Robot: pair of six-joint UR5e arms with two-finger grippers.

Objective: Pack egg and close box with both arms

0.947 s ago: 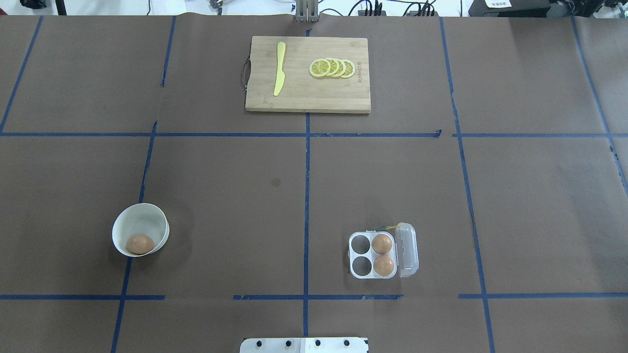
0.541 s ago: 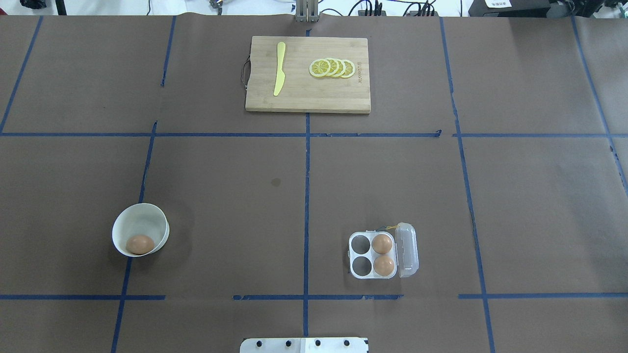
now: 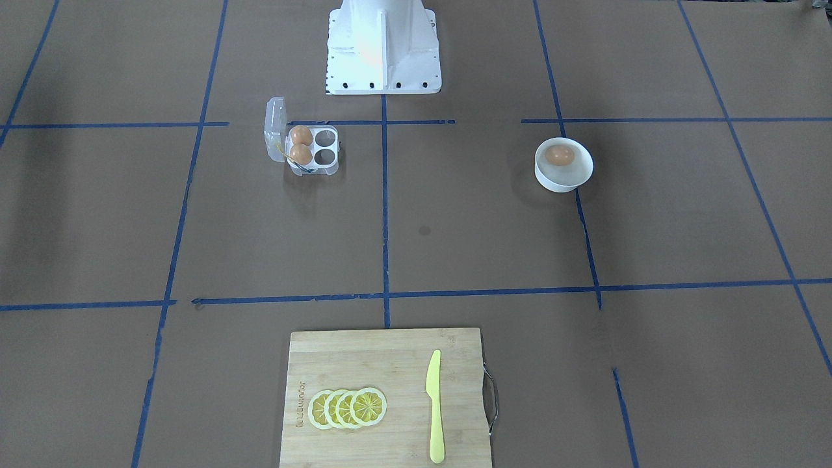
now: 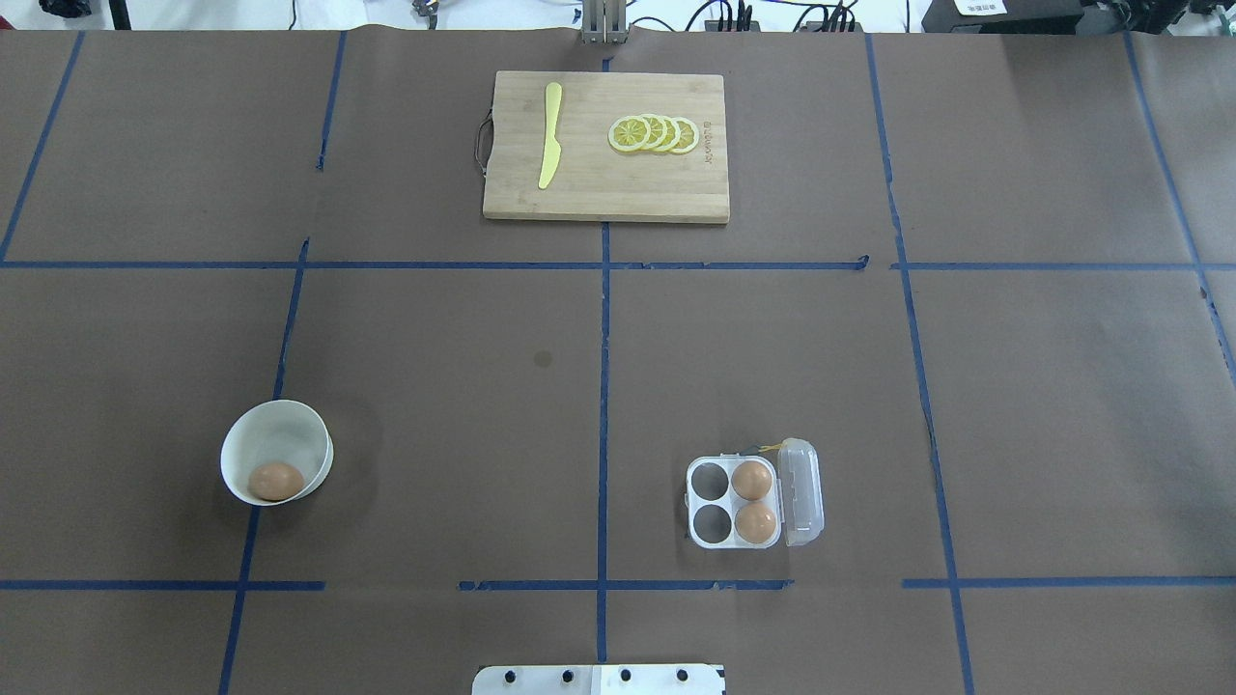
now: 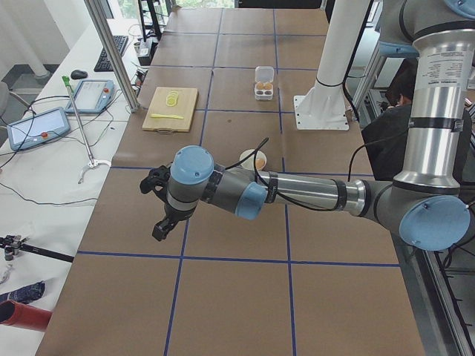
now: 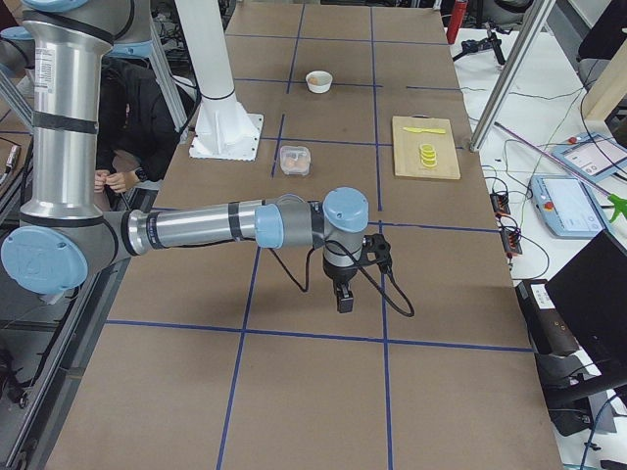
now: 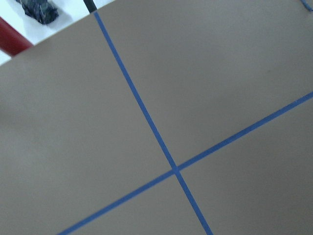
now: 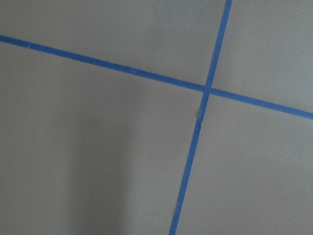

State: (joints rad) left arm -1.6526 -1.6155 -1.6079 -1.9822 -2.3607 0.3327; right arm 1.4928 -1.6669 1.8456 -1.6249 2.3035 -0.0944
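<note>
Egg: the small smooth brown egg point(image 4: 275, 481) lies inside the round white bowl point(image 4: 280, 415). It rests on the side of the bowl nearest my edge of the worktop.
Bowl: it sits near my edge, toward the left end of the worktop, well apart from the box.
Box: the small clear plastic egg box with four cups point(image 4: 689, 502) sits near my edge, a little to the right of the middle.
Lid: the clear lid point(image 4: 801, 492) is open. It hangs on the side of the box that faces the right end of the worktop.
Eggs in the box: two more brown eggs point(image 4: 751, 480) fill the two cups next to the lid.
My left hand: the black left gripper point(image 5: 159, 231) hangs over the left end of the worktop, above a cross of blue tape, far from the bowl. It is open. It touches nothing that I can see.
My right hand: the black right gripper point(image 6: 345, 302) hangs over the right end of the worktop, well apart from the box. It is open.
Board: a wooden cutting board point(image 4: 603, 198) lies at the far edge, in the middle.
On the board: a yellow plastic knife point(image 4: 549, 135) lies beside a row of yellow lemon slices point(image 4: 655, 134).
Worktop: brown paper with blue tape lines point(image 4: 603, 386) covers it.
</note>
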